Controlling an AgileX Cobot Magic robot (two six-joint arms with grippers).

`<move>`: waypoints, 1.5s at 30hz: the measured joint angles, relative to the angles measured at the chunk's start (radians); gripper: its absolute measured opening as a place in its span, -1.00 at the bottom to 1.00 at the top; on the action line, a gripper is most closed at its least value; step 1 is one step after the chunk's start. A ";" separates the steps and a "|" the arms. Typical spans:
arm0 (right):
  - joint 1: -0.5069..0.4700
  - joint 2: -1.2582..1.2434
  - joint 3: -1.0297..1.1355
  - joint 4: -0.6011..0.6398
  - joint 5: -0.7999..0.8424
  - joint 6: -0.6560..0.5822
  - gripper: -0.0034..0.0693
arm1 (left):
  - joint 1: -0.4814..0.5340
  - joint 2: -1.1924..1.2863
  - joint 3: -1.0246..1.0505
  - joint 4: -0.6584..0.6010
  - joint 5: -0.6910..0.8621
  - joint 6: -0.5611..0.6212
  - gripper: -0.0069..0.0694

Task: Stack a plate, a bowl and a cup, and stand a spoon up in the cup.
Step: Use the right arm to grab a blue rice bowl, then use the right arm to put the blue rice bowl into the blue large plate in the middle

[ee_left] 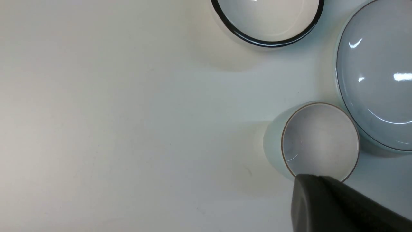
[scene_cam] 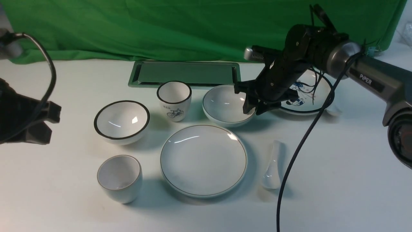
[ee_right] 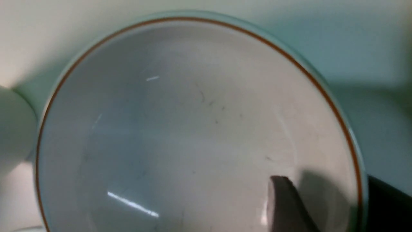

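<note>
The plain plate (scene_cam: 203,160) lies at the table's front centre. The bowl (scene_cam: 225,104) sits just behind it. My right gripper (scene_cam: 249,108) is open and straddles the bowl's right rim. In the right wrist view one finger (ee_right: 283,203) is inside the bowl (ee_right: 180,129), the other outside, with a gap to the rim. The cup (scene_cam: 119,177) stands front left, upright and empty. The spoon (scene_cam: 273,164) lies right of the plate. My left gripper (scene_cam: 48,124) hovers at the far left, shut and empty; its tip (ee_left: 318,177) is well left of the cup (ee_left: 320,141) and the plate (ee_left: 376,74).
A black-rimmed bowl (scene_cam: 121,121) and a bicycle cup (scene_cam: 174,100) stand left of the bowl. A cartoon plate (scene_cam: 305,93) lies under my right arm. A green tray (scene_cam: 186,73) sits at the back. The arm's black cable (scene_cam: 299,148) hangs beside the spoon.
</note>
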 joint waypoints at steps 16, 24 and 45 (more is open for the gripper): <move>-0.007 -0.030 -0.258 -0.006 0.205 -0.038 -0.68 | 0.000 0.000 0.000 -0.002 0.000 0.000 -0.81; 0.042 -0.151 -0.166 -0.005 0.315 -0.144 -0.68 | 0.000 0.000 0.000 -0.003 0.000 0.000 -0.81; 0.161 -0.145 0.148 0.082 0.178 -0.207 -0.66 | 0.000 0.000 0.000 -0.026 -0.049 0.026 -0.79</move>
